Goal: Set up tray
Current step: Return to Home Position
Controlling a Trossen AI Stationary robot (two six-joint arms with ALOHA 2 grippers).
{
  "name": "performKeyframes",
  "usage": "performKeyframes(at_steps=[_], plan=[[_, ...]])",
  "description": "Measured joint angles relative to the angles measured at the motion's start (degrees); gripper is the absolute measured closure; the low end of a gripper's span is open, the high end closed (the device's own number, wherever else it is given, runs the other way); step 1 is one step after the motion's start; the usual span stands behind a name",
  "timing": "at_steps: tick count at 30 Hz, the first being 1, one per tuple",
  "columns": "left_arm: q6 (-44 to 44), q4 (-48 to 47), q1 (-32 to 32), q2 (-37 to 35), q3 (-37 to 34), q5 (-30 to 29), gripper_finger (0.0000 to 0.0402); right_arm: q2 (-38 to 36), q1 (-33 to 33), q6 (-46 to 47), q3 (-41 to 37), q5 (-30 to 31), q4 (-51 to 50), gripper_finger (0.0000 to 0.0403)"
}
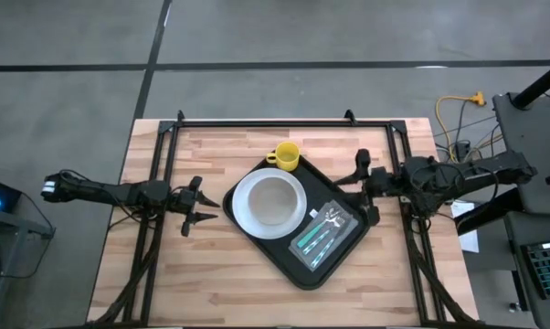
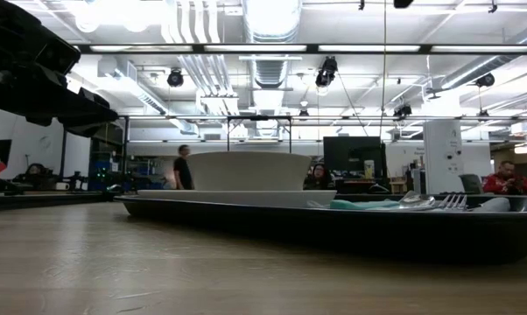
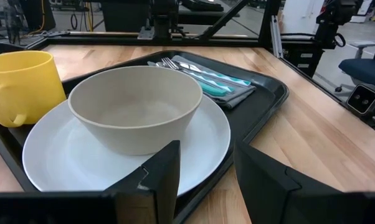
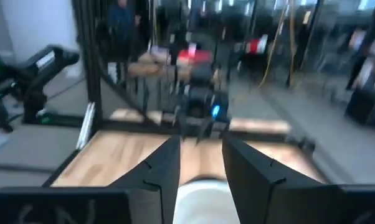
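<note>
The tray (image 1: 322,189) lay at an angle in the middle of the high view, on the wooden table (image 1: 165,283). Its left part carried a white plate (image 1: 243,217) with a bowl (image 1: 273,196). A yellow mug (image 1: 287,156) stood at its top corner, and cutlery (image 3: 200,73) on a napkin (image 3: 237,96) lay at lower right. The left gripper (image 1: 200,206) hung just left of the tray, fingers spread and empty. The right gripper (image 1: 366,189) was at the tray's right edge, also spread and gripping nothing.
</note>
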Motion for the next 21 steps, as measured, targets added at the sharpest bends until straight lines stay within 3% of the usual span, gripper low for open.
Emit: performKeyframes(at_steps=[6,21], plan=[[0.0,0.0,0.0,0.0,0.0,0.0,0.0266,-8.5,0.1,-5.3,-13.5,-3.9,18.9,0.0284],[0.0,0.0,0.0,0.0,0.0,0.0,0.0266,-34.8,0.1,-7.7,-25.7,-8.3,13.7,0.0298]])
